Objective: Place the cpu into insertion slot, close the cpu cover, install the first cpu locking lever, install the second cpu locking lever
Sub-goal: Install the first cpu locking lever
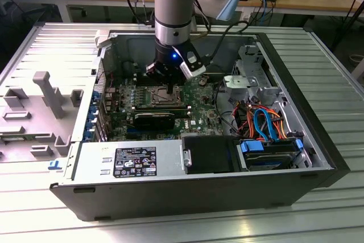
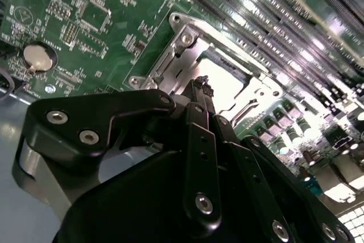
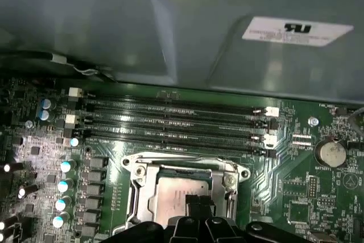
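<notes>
- Directly beneath the gripper (image 1: 170, 87), at the middle of the green motherboard (image 1: 199, 109) inside the opened computer case (image 1: 296, 192), sits the insertion slot (image 1: 163, 96); the arm comes down on it almost vertically in the exterior view.
- Seated flat in that slot is the cpu (image 3: 181, 198), its dull silver top showing through the square window of the cpu cover (image 3: 139, 189), which lies down flat over the socket (so chip placement and cover closing look done, as far as I can judge).
- Gripper state: in the second wrist view the two dark fingers (image 2: 200, 135) stand pressed together with no gap between them, clenched on nothing I can make out; their joined tip (image 2: 200, 83) hangs at the near edge of the cover frame (image 2: 187, 55), just over the cpu (image 2: 222, 81).
- Deciding relation: the socket lies straight below and slightly ahead of the fingertip, and its side rails run away from the gripper toward the memory slots (image 3: 176, 120), which lie crosswise beyond the socket's far edge.
- Whether the tip touches the frame or a locking lever, I cannot tell; no lever is plainly distinguishable from the frame's silvery edges.
- A coin cell battery (image 3: 331, 152) sits well apart from the socket, clear of the work.
</notes>
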Controlling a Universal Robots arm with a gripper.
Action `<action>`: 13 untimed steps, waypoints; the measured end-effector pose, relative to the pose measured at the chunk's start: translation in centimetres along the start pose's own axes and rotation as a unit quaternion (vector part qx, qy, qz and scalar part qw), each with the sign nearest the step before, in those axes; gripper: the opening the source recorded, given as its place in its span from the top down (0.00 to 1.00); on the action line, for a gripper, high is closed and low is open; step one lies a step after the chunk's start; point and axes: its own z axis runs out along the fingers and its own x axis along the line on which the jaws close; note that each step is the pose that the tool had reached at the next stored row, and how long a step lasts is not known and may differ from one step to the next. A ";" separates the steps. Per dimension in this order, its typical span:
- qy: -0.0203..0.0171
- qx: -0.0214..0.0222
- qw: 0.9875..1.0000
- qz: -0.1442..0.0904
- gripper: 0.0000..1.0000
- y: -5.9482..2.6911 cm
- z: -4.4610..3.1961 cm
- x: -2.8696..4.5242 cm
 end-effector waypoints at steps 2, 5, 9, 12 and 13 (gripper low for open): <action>0.001 0.000 1.000 0.000 0.89 -0.52 -0.03 -0.18; 0.001 0.000 1.000 0.000 0.89 -0.79 -0.11 -0.25; 0.001 0.000 1.000 0.000 0.89 -0.72 -1.57 -0.27; 0.001 0.000 1.000 0.000 0.89 -0.68 -2.40 -0.27; 0.001 0.000 1.000 0.000 0.89 -0.67 -2.50 -0.27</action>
